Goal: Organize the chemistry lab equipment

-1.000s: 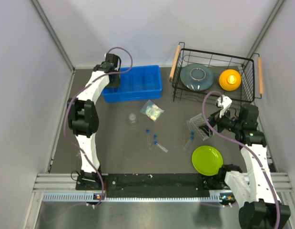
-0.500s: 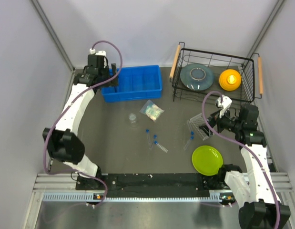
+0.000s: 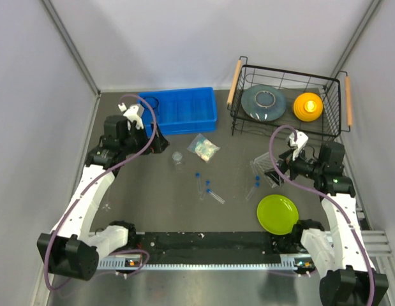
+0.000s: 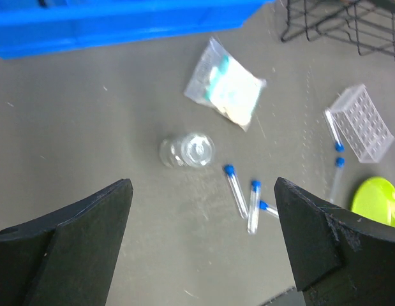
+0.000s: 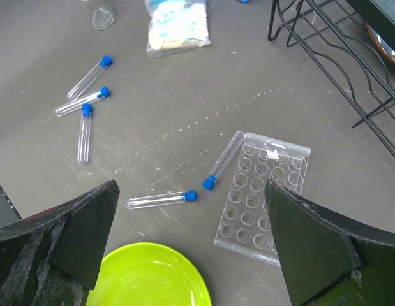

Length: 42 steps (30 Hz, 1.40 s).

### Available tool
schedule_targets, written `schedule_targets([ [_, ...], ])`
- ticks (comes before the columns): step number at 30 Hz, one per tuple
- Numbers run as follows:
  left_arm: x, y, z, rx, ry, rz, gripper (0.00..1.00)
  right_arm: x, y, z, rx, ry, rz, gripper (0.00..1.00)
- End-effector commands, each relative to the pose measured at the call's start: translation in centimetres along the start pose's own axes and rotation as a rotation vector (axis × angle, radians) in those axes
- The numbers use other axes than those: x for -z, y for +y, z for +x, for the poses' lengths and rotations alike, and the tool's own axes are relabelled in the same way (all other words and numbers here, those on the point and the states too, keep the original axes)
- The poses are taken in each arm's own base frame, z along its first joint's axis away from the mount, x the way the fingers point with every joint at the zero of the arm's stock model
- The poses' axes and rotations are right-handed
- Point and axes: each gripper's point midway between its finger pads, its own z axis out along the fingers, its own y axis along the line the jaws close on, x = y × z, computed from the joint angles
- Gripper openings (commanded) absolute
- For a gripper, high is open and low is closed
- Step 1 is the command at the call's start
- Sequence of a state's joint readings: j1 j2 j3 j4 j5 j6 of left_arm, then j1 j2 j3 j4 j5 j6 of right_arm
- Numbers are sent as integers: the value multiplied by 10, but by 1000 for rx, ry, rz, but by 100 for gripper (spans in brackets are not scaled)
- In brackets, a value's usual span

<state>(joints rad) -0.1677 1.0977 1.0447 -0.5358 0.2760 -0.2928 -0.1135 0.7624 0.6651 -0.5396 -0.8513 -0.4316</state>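
Top external view: dark desk (image 3: pixel 152 197), walled left, right and back, with the arm bases on a rail at the near edge. Blue bin (image 3: pixel 178 111) against the back edge. Wire basket (image 3: pixel 233 84) in the back right corner. Lime plate (image 3: pixel 277 213) near the right base. Bare desk runs along the left wall and before the rail, mid-desk.

Count:
- Five blue-capped tubes (image 3: pixel 199 183): three lying loose mid-desk, two just beside the rack.
- One clear rack (image 3: pixel 266 169).
- One small jar (image 3: pixel 177 156).
- One packet (image 3: pixel 203 146), near the jar, in front of the bin.

Left claw (image 4: pixel 202 185) wide, holding nothing, above the jar. Right claw (image 5: pixel 191 188) wide, holding nothing, over the rack and its two tubes.
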Motion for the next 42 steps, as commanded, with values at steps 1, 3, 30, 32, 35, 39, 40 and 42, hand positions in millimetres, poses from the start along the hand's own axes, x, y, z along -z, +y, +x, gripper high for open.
schedule_targets([
  [1,6,-29,8,35,-34,157,99,-4,6,-4,43,-34,-55,99],
  [3,3,-28,20,47,-12,157,99,-4,7,-2,41,-37,-63,99],
  [30,-90,-5,83,-185,338,-228,99,-4,1,3,32,-30,-48,99],
  [32,-98,-3,89,-196,370,-236,99,-4,1,3,31,-28,-47,99],
  [35,-107,-3,95,-207,405,-236,99,-4,0,3,35,-30,-46,99],
  [39,-116,1,101,-218,437,-255,97,-4,0,3,36,-30,-46,99],
  [40,-119,2,104,-223,460,-260,95,-4,0,2,36,-31,-45,99],
  [42,-122,4,110,-225,483,-264,94,-4,0,2,35,-30,-47,99],
])
